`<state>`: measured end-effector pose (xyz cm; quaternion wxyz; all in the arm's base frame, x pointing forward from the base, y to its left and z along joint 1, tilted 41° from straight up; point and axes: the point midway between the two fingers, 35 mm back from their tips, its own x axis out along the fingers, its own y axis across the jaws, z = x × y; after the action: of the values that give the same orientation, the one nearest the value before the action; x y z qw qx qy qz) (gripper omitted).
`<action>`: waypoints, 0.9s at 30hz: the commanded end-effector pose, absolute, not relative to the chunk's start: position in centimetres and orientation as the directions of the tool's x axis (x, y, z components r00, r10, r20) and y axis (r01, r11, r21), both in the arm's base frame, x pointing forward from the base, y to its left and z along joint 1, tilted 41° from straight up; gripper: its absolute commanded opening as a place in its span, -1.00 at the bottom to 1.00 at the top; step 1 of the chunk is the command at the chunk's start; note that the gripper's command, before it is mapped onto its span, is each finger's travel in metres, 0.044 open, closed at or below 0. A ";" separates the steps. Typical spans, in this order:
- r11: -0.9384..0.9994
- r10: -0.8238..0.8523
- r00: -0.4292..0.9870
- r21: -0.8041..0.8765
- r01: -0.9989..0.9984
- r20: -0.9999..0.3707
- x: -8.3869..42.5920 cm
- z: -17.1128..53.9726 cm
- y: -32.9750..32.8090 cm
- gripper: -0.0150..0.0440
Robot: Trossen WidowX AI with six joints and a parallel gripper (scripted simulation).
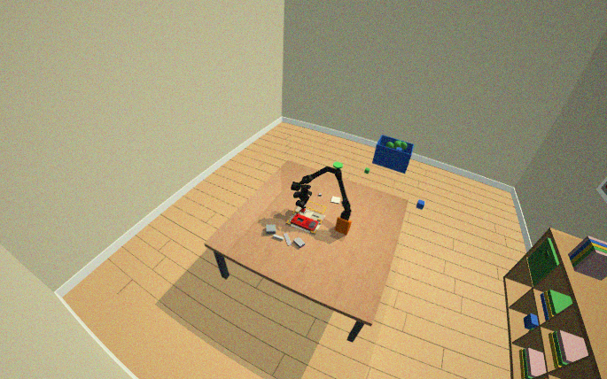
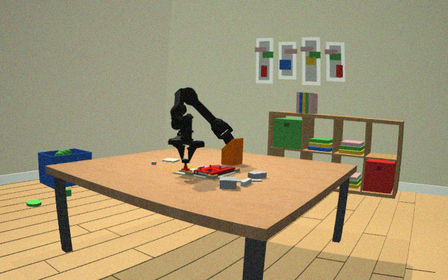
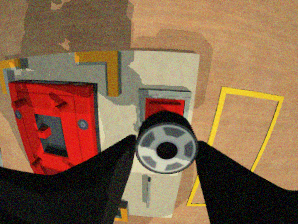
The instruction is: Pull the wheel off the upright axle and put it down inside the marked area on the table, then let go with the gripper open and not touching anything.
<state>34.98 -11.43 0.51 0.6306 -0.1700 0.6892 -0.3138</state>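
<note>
Above table (image 3: 253, 23), pincer (image 3: 166, 152) clamps wheel (image 3: 166, 144).

Matte black jointed arm (image 2: 203, 111), orange block base (image 2: 232, 152), black pincer (image 2: 186, 160) with tapering wedge-shaped fingers

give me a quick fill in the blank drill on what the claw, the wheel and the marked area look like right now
1. The claw is shut on the ____.
2. The outline of the marked area on the table is coloured ____.
3. In the wrist view the marked area lies to the ____ of the wheel.
4. The large panel left of the wheel in the wrist view is coloured ____.

Missing words: wheel; yellow; right; red
</note>
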 end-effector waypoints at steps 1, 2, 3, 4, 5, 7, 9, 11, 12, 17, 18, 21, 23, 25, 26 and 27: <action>0.747 -0.631 -0.134 -0.645 0.162 -0.765 35.2 1.0 -10.9 -0.49; 0.747 -0.631 -0.134 -0.645 0.162 -0.765 35.3 1.0 -10.9 -0.49; 0.747 -0.631 -0.134 -0.645 0.162 -0.765 35.3 1.0 -10.9 -0.49; 0.747 -0.631 -0.134 -0.645 0.162 -0.765 35.3 1.1 -10.9 -0.49; 0.747 -0.631 -0.134 -0.645 0.162 -0.764 35.3 1.1 -10.8 -0.49; 0.747 -0.631 -0.134 -0.645 0.162 -0.764 35.3 1.1 -10.8 -0.49; 0.747 -0.631 -0.134 -0.645 0.162 -0.764 35.3 1.2 -10.7 -0.49; 0.747 -0.631 -0.134 -0.645 0.162 -0.764 35.3 1.2 -10.7 -0.49; 0.747 -0.631 -0.134 -0.645 0.162 -0.764 35.3 1.3 -10.7 -0.49; 0.747 -0.631 -0.133 -0.645 0.162 -0.764 35.3 1.4 -10.6 -0.49; 0.747 -0.631 -0.133 -0.645 0.162 -0.764 35.3 1.4 -10.6 -0.49; 0.747 -0.631 -0.133 -0.645 0.161 -0.764 35.3 1.5 -10.5 -0.49; 0.747 -0.631 -0.133 -0.645 0.161 -0.764 35.3 1.5 -10.4 -0.49; 0.747 -0.631 -0.133 -0.645 0.161 -0.764 35.3 1.6 -10.4 -0.49; 0.747 -0.631 -0.133 -0.645 0.161 -0.764 35.3 1.6 -10.4 -0.49; 0.747 -0.631 -0.133 -0.645 0.161 -0.764 35.3 1.6 -10.4 -0.49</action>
<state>35.24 -10.57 1.45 0.6335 -0.1736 0.6866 -0.3116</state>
